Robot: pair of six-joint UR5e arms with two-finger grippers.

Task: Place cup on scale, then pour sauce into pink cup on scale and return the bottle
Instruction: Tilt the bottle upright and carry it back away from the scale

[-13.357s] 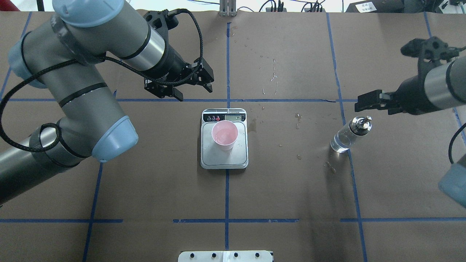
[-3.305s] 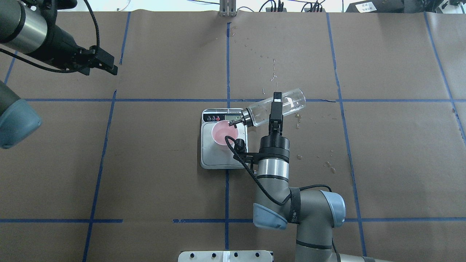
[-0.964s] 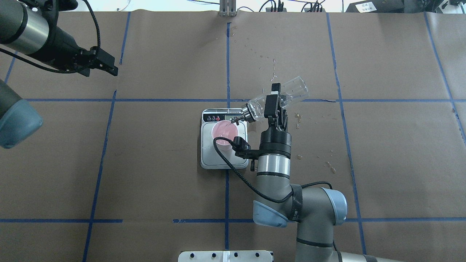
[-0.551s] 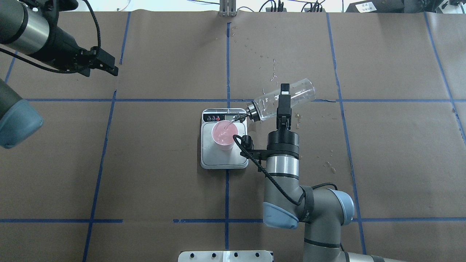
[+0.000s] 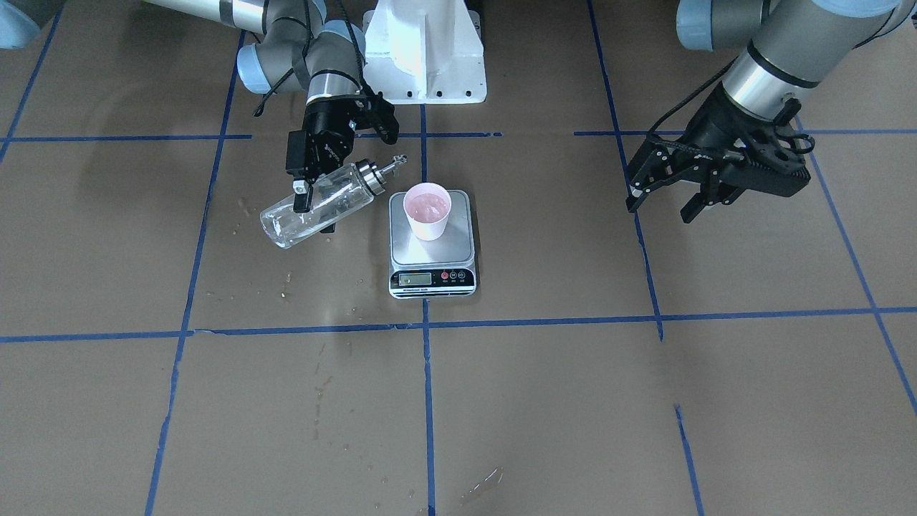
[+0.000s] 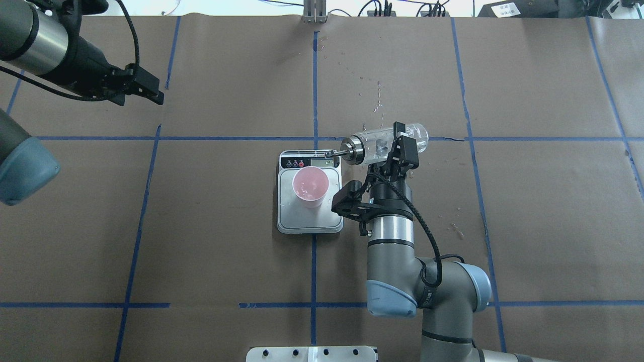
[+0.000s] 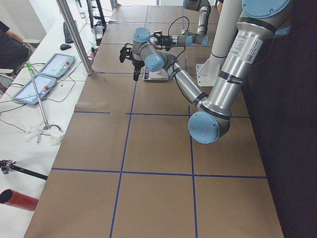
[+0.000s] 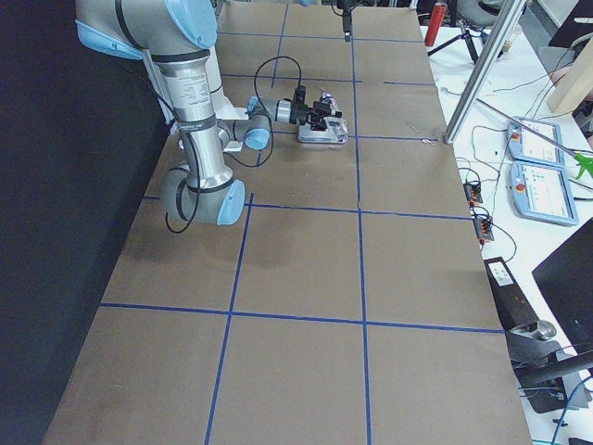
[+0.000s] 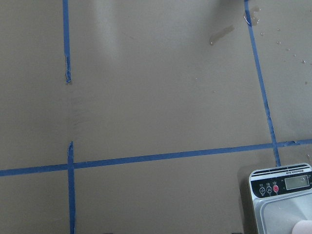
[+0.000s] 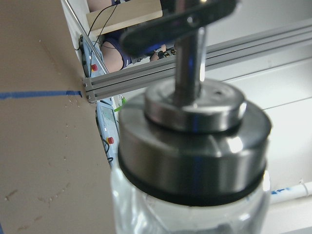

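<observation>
Bottle (image 6: 375, 143) gripped tilted in right fingers (image 6: 406, 151); left fingers (image 5: 695, 204) hang spread apart.

pink cup (image 6: 310, 187) upright on scale (image 6: 310, 221); bottle (image 6: 385, 143) tilted beside.

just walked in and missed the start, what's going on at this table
The right gripper is clamped around a clear glass bottle and holds it tipped over on its side, above the table beside the scale. The pink cup stands upright on the scale and looks to have some liquid in it. No stream is visible, and the spout sits past the cup's rim rather than over it. The left gripper hangs open, far off to the side, holding nothing.
</observation>
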